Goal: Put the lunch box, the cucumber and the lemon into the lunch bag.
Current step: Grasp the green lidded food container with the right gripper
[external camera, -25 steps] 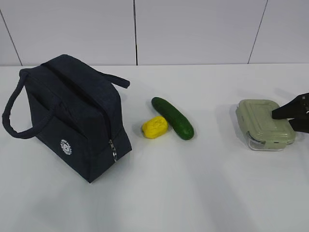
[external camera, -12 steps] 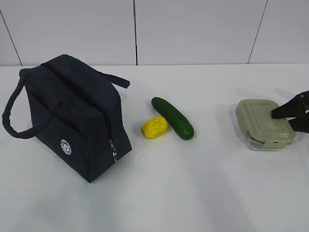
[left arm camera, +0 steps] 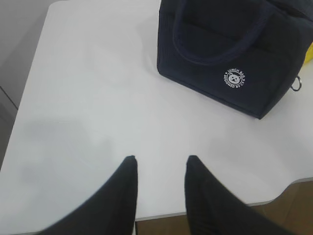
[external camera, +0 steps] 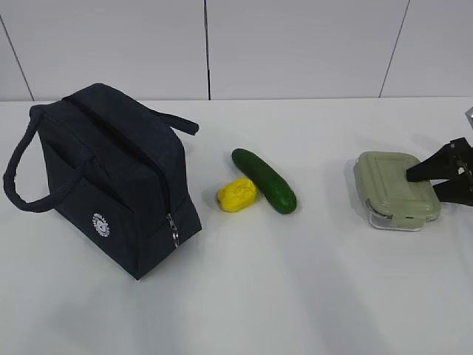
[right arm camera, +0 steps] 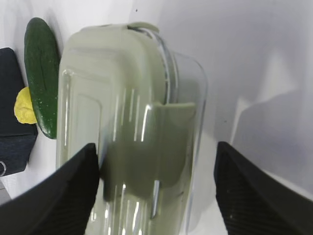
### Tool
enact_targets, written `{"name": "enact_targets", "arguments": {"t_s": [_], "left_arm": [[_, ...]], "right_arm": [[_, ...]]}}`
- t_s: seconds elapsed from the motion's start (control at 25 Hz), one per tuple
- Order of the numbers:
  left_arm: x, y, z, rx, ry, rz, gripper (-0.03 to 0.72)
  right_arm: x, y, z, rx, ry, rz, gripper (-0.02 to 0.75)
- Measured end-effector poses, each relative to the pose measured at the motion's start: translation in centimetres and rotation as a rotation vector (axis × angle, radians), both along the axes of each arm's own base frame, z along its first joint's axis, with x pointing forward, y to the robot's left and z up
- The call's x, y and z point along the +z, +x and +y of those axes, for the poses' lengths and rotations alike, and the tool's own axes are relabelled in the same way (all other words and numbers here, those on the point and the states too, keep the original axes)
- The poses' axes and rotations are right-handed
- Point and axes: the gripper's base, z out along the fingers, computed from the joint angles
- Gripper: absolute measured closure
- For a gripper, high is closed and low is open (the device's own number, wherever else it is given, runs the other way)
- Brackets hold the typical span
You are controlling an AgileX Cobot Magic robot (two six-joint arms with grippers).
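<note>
My right tool straddles the lunch box on the bench, jaws wide, one finger touching, not gripping. My left tool hangs part-open, empty, near the lunch bag; cucumber and lemon lie between.

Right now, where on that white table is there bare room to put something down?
Bare stretches: between cucumber and lunch box, along the front edge, and left of the lunch bag. Crowded: the lemon touches the cucumber close beside the bag.
</note>
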Motion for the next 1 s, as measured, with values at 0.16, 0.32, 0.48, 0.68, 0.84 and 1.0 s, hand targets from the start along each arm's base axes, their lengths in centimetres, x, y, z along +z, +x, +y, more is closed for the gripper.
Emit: {"name": "enact_targets", "arguments": {"t_s": [0.16, 0.32, 0.48, 0.68, 0.84, 1.0], "left_arm": [[0.0, 0.0, 0.0, 0.0, 0.0, 0.0, 0.452], [0.0, 0.0, 0.0, 0.0, 0.0, 0.0, 0.452], [0.0, 0.0, 0.0, 0.0, 0.0, 0.0, 0.452], [0.0, 0.0, 0.0, 0.0, 0.0, 0.0, 0.452], [0.0, 0.0, 0.0, 0.0, 0.0, 0.0, 0.452], [0.0, 0.0, 0.0, 0.0, 0.0, 0.0, 0.452]], "right_arm": [[0.0, 0.0, 0.0, -0.018, 0.009, 0.025, 0.187], [0.0, 0.1, 0.3, -0.02, 0.015, 0.037, 0.188], [0.0, 0.2, 1.0, -0.003, 0.014, 0.037, 0.188], [0.0, 0.3, 1.4, 0.002, 0.017, 0.038, 0.188], [0.0, 0.3, 1.4, -0.001, 0.019, 0.041, 0.195], [0.0, 0.3, 1.4, -0.001, 0.019, 0.041, 0.215]]}}
